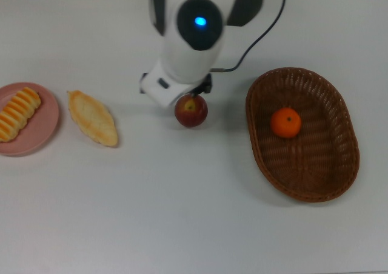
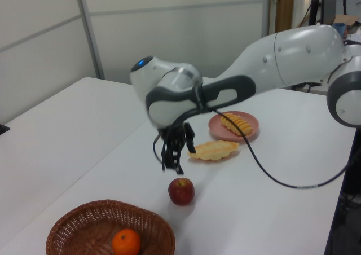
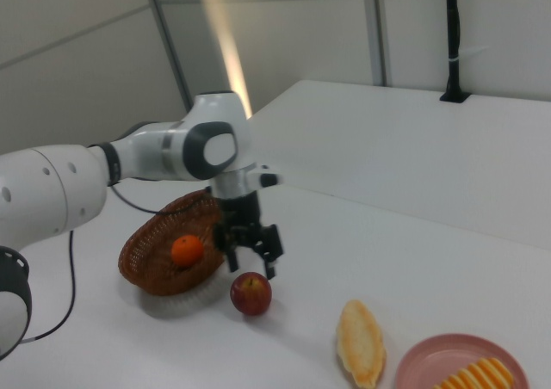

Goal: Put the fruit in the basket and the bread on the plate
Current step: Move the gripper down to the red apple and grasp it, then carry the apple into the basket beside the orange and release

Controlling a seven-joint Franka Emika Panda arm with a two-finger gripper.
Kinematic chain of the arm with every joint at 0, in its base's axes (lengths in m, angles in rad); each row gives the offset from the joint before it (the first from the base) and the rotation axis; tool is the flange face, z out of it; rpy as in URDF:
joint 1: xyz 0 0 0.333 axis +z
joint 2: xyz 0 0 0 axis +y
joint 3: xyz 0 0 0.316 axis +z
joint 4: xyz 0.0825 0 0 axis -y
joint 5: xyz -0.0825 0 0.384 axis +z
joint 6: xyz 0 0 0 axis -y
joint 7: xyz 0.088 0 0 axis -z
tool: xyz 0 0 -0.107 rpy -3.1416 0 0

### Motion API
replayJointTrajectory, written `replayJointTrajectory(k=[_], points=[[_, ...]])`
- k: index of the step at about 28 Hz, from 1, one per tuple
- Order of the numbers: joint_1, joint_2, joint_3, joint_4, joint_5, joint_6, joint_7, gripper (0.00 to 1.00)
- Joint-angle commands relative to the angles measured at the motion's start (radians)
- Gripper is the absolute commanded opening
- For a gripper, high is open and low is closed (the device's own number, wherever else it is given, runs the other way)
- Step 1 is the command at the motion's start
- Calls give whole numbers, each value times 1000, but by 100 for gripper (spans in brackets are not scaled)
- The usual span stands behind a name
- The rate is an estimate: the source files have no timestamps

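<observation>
A dark-red apple (image 1: pixel 191 111) with a yellow patch sits on the white table mid-scene. My gripper (image 3: pixel 251 267) hangs just above it, open, with nothing between the fingers; in the left view the gripper (image 2: pixel 172 163) is above and slightly behind the apple (image 2: pixel 181 190). In the top view my arm hides the gripper. The orange mandarin (image 1: pixel 286 122) lies inside the brown wicker basket (image 1: pixel 321 162). A striped ridged roll (image 1: pixel 18 113) rests on the pink plate (image 1: pixel 43 131). The flat pale loaf (image 1: pixel 92 117) lies on the table beside the plate.
My arm reaches in from the top view's upper edge, and a black cable trails along it. The basket (image 3: pixel 155 251) stands close behind the apple (image 3: pixel 250 293) in the right view. The loaf (image 3: pixel 360 342) lies to the right view's right of the apple.
</observation>
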Motion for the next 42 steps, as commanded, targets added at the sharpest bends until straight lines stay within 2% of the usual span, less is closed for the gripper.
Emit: replayJointTrajectory(k=[1, 6, 10, 11, 19, 23, 27, 28, 29, 31, 32, 33, 36, 40, 42], points=[[80, -2, -14, -39, -12, -51, -15, 100], [132, 35, -14, -46, -58, -46, -4, 100], [133, 55, -14, -45, -75, -25, -6, 100], [133, 64, -14, -46, -98, 1, -4, 100], [124, 104, -24, -49, -161, 121, 25, 100], [121, 138, -24, -49, -218, 159, 57, 100], [121, 150, -24, -49, -236, 178, 76, 99], [121, 150, -24, -49, -236, 179, 74, 89], [121, 149, -24, -49, -236, 178, 74, 74], [121, 147, -24, -48, -229, 179, 74, 39], [121, 147, -24, -43, -223, 179, 76, 10], [121, 147, -24, -42, -221, 179, 76, 0], [121, 140, -24, -36, -216, 181, 77, 0], [121, 106, -23, -5, -172, 182, 77, 0], [121, 69, -18, 3, -134, 181, 77, 0]])
